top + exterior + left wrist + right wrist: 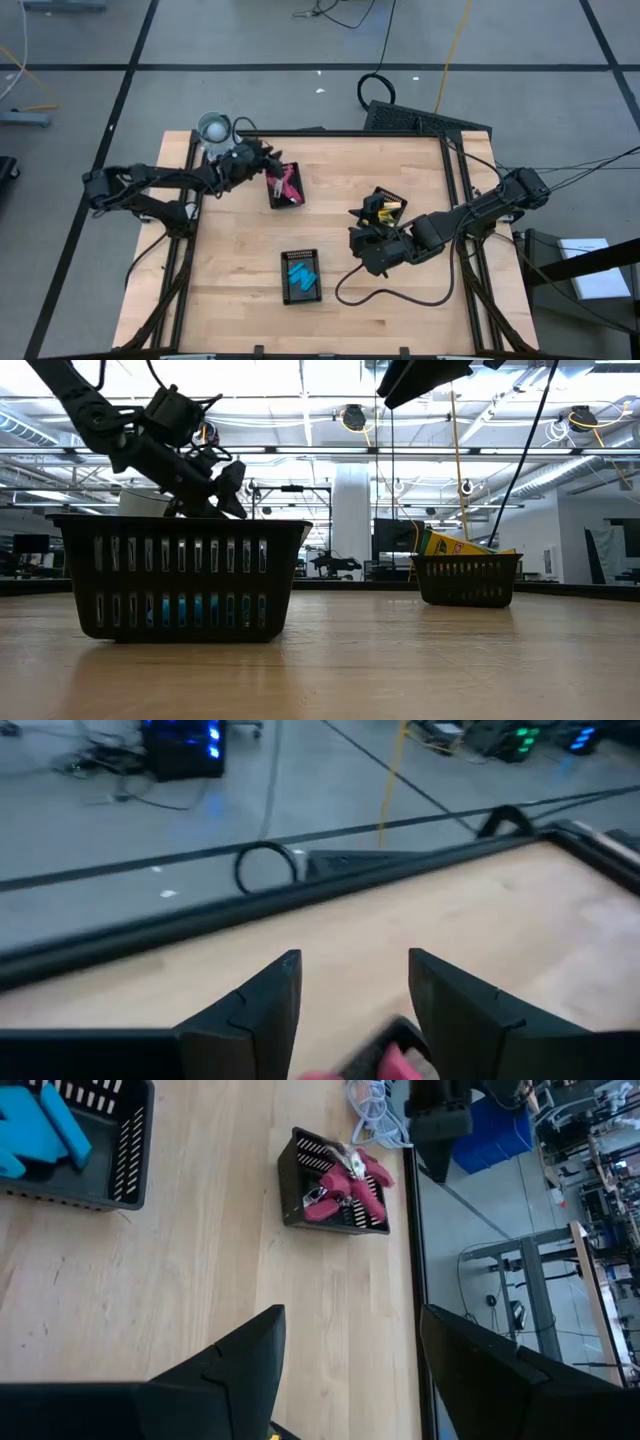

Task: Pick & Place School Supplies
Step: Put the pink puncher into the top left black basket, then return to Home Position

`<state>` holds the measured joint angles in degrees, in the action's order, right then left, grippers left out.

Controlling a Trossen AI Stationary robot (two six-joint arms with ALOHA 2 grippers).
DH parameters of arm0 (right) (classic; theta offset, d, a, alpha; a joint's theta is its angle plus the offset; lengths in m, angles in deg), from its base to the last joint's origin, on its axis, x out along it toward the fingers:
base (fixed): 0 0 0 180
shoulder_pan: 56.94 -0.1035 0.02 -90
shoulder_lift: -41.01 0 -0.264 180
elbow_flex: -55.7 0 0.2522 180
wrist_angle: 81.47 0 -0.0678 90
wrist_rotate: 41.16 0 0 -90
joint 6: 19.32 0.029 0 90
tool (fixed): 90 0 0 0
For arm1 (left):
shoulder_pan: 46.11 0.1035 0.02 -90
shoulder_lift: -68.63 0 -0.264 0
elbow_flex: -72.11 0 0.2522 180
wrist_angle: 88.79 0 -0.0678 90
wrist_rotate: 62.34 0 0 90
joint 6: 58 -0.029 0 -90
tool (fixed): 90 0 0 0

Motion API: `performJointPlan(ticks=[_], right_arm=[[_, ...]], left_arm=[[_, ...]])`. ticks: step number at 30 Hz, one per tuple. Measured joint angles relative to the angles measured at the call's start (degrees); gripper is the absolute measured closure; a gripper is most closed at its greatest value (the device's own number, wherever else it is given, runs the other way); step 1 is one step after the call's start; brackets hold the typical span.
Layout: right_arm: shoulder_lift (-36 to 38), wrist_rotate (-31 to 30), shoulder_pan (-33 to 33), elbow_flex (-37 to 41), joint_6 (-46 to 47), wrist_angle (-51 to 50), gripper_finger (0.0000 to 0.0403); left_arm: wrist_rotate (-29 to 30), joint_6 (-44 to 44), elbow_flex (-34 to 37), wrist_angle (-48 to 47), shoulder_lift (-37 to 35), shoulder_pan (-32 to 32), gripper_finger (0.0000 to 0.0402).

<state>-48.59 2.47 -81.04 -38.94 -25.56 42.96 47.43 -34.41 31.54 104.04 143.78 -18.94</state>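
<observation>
Left gripper [350,1010]: fingers spread, right above the red tools [287,186] in their tray [273,196].
Right gripper [350,1370]: fingers spread, holding nothing, beside the yellow blocks [385,209].
Tip: lift straight up so nothing catches.

Three black slotted trays are sitting on the wooden table [240,290]: one [284,186] near the far left, one [383,206] toward the right, one [302,277] nearer the front. A grey-white round cup [214,128] is resting at the far left corner, and a black cable [385,295] is looping across the tabletop
</observation>
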Motion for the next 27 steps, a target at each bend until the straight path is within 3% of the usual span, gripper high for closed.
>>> performJointPlan(ticks=[5, 11, 17, 22, 27], right_arm=[[0.0, 0.0, 0.0, 0.0, 0.0, 0.4, 0.0179], [0.0, 0.0, 0.1, 0.0, 0.5, 0.4, 0.0179], [0.0, 0.0, 0.1, 0.0, 2.1, -2.3, 0.0179], [0.7, 4.5, -0.4, 2.4, 2.7, -2.0, 0.0179], [7.1, 10.9, -1.1, 9.7, 2.3, 10.4, 0.0179]], left_arm=[[-1.9, -2.5, -2.9, -2.0, 0.0, 2.7, 0.0202], [-4.2, -7.9, -6.1, -2.6, 0.0, -0.7, 0.0201], [-4.0, -20.8, -6.9, -3.5, -4.6, -9.6, 0.0201], [0.1, -29.1, -6.9, -14.5, -13.8, -19.2, 0.0201], [1.3, -28.3, -6.9, -27.8, -23.5, -29.2, 0.0201]])
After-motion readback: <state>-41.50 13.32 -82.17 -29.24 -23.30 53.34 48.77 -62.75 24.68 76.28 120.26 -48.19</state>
